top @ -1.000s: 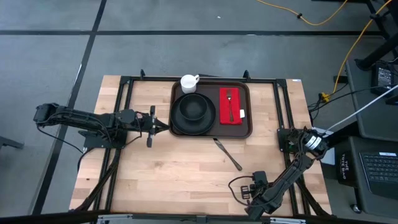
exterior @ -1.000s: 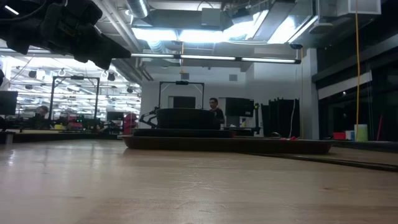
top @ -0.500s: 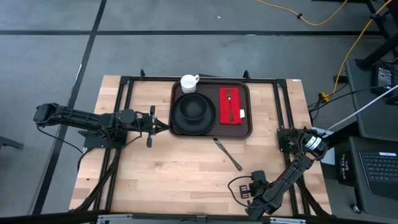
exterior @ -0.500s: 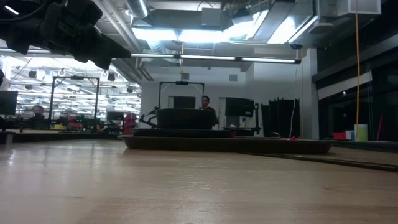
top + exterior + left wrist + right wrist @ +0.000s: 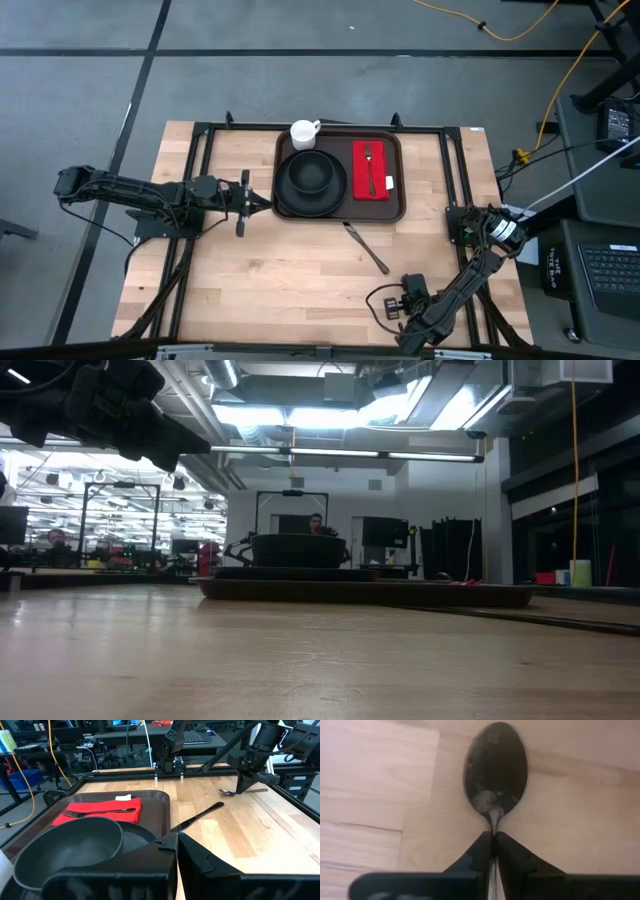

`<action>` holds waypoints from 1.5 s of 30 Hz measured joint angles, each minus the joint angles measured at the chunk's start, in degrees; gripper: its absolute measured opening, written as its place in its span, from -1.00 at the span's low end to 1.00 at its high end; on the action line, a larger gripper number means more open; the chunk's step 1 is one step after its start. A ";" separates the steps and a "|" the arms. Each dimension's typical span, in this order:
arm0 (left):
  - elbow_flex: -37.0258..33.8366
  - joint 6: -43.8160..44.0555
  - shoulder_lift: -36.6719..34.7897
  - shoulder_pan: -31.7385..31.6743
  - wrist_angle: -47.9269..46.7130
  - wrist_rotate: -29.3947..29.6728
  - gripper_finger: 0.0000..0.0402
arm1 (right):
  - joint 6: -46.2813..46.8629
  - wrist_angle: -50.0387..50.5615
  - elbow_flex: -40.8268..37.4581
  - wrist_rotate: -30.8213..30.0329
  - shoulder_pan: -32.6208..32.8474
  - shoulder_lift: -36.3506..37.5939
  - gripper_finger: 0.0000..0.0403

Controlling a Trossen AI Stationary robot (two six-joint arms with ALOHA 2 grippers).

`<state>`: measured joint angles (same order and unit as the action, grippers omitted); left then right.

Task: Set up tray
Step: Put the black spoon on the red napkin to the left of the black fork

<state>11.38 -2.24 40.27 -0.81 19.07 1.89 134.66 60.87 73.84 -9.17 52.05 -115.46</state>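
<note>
A: From above — tray at bench far edge, holding plate and napkin?
B: Yes; left tool just beside plate.
A: Left wrist?
B: Fingers pressed together.
A: Right wrist?
B: Right tool pinching spoon

The left arm lies stretched out level from the left side of the tabletop, reaching toward its middle. The left gripper points at the tabletop's centre, and in its own wrist view the two dark fingers sit pressed together with nothing between them.

The right arm is folded low along the right front corner of the tabletop, its forearm sloping down toward the front edge. The right gripper faces down over the wood, and its wrist view shows the jaws pinched on a thin spoon handle.
</note>
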 joint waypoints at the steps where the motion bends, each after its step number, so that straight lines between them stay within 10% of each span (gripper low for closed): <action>1: 0.00 0.00 0.00 0.01 0.00 0.00 -0.98 | -0.07 0.22 0.00 -0.47 0.02 0.00 -0.87; 28: 0.00 -0.02 0.00 0.01 0.00 0.01 -0.96 | -9.03 11.80 1.44 -8.27 -0.24 10.51 -0.93; 45: 0.00 -0.02 -0.02 -0.01 0.47 0.15 -0.98 | -27.98 13.63 1.51 -26.90 -5.32 15.94 -0.94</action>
<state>11.38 -2.26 40.25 -0.82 19.54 2.04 106.68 74.50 75.35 -36.07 46.73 -99.52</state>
